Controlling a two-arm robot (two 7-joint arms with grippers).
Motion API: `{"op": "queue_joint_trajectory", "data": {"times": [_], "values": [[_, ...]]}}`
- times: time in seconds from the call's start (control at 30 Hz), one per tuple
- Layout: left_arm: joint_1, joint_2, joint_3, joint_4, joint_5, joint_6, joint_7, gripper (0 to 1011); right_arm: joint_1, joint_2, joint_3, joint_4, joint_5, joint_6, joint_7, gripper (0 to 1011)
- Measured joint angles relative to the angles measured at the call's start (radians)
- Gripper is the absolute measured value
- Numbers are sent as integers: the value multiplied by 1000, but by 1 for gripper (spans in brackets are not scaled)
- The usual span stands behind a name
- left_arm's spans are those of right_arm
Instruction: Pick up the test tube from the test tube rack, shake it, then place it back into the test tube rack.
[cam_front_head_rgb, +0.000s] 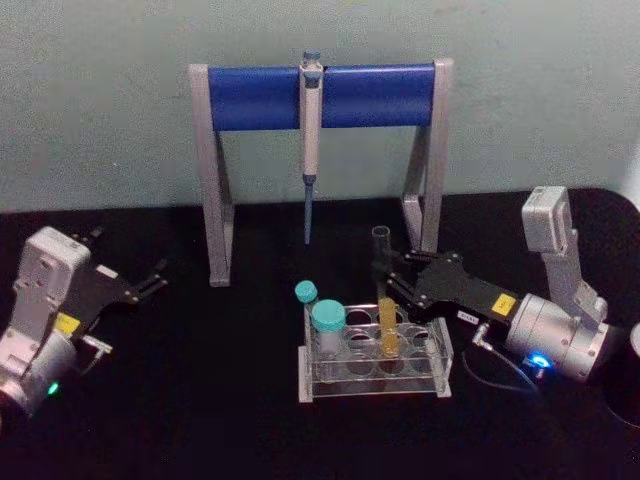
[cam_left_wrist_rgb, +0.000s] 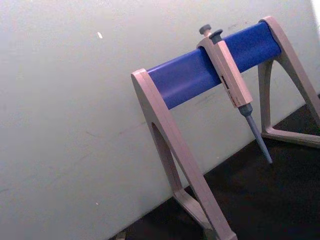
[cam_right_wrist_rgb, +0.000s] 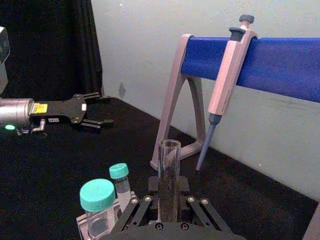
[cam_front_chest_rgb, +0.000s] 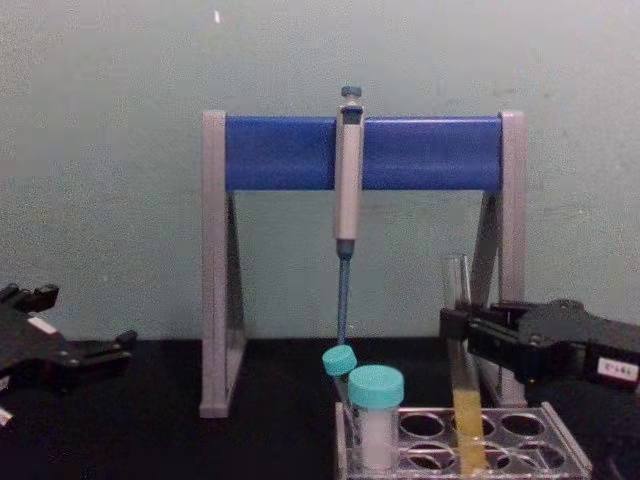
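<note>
"Two grippers: where do they sit?"

"I see the left gripper (cam_front_head_rgb: 153, 279) parked at the table's left side, fingers apart. The right gripper (cam_front_head_rgb: 386, 277) is clamped on the clear upper part of the test tube (cam_front_head_rgb: 386, 328)."

"And the tube itself?"

"It is standing in the test tube rack (cam_front_head_rgb: 375, 386), yellow liquid end down in a hole, right of the teal-capped vials (cam_front_head_rgb: 327, 322)."

Soft, even light washes the pale wall (cam_front_head_rgb: 100, 100); the black tabletop (cam_front_head_rgb: 200, 400) stays dim. In the head view a green lamp (cam_front_head_rgb: 52, 388) glows at 8 o'clock, a blue lamp (cam_front_head_rgb: 540, 360) at 4 o'clock. Thin glints edge the test tube (cam_right_wrist_rgb: 169, 155).
</note>
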Motion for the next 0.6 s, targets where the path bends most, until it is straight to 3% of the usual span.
{"op": "queue_joint_trajectory", "data": {"times": [0.6], "values": [[0,0,0,0,0,0,0,1001,-1,0,1,-1,0,-1,0,229]]}}
